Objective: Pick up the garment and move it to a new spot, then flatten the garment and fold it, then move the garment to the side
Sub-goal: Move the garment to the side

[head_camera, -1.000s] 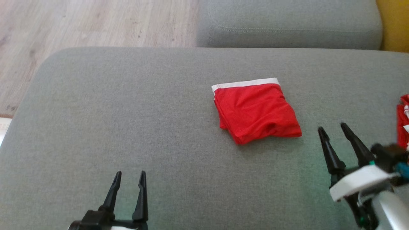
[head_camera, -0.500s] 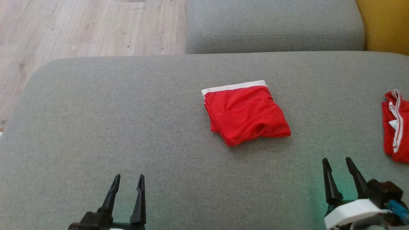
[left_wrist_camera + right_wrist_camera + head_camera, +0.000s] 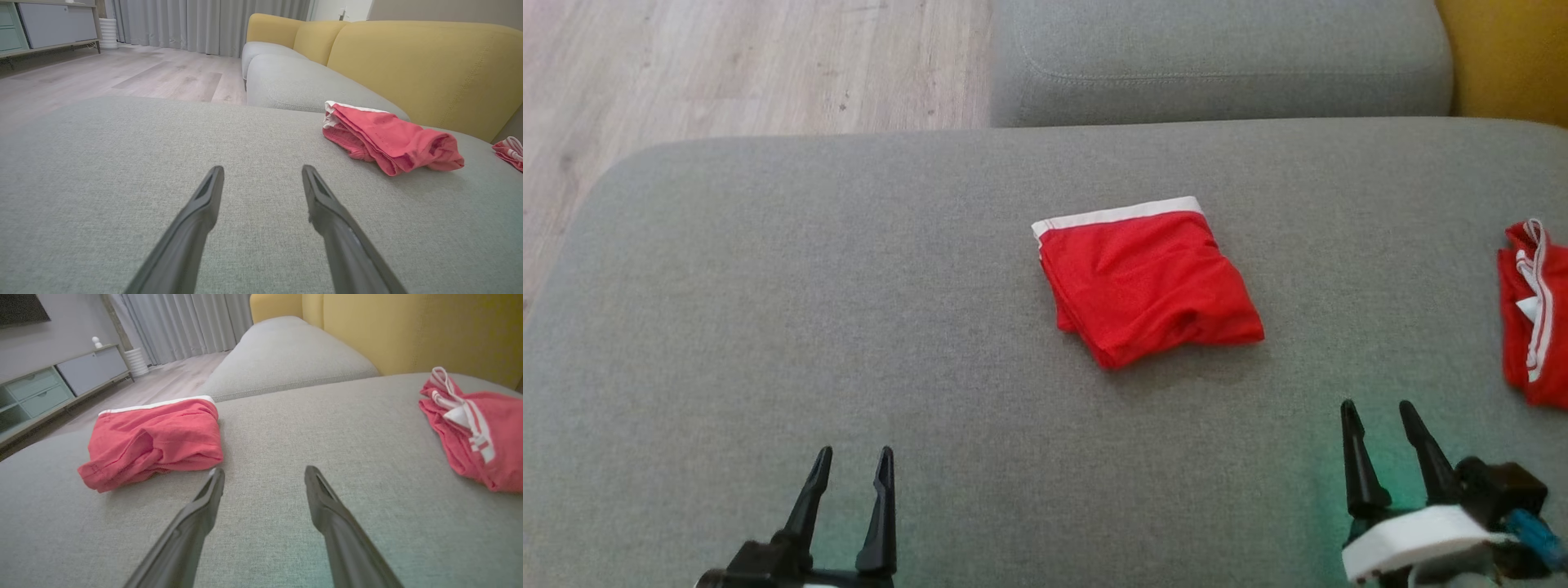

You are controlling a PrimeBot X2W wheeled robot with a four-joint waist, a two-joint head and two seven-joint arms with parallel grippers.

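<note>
A red garment [image 3: 1147,286] with a white waistband lies folded in a rough square at the middle of the grey cushion [image 3: 768,286]. The left wrist view has this garment [image 3: 388,141] to the right, and it sits at the left [image 3: 155,437] in the right wrist view. My left gripper [image 3: 855,451] [image 3: 262,169] hovers open and empty at the cushion's near edge, well to the garment's left. My right gripper [image 3: 1376,406] [image 3: 264,470] is open and empty too, just nearer than the garment's right corner and apart from it.
A second red garment [image 3: 1531,318] [image 3: 478,437] with white stripes lies folded at the cushion's right edge. Another grey cushion [image 3: 1217,57] adjoins at the back, with a yellow backrest [image 3: 1511,57] to the right. Wooden floor [image 3: 727,65] lies beyond the cushion's left edge.
My right gripper has drawn back from beside the folded garment toward the near edge. The head camera shifted, bringing more of the striped garment into view. The left gripper stayed put.
</note>
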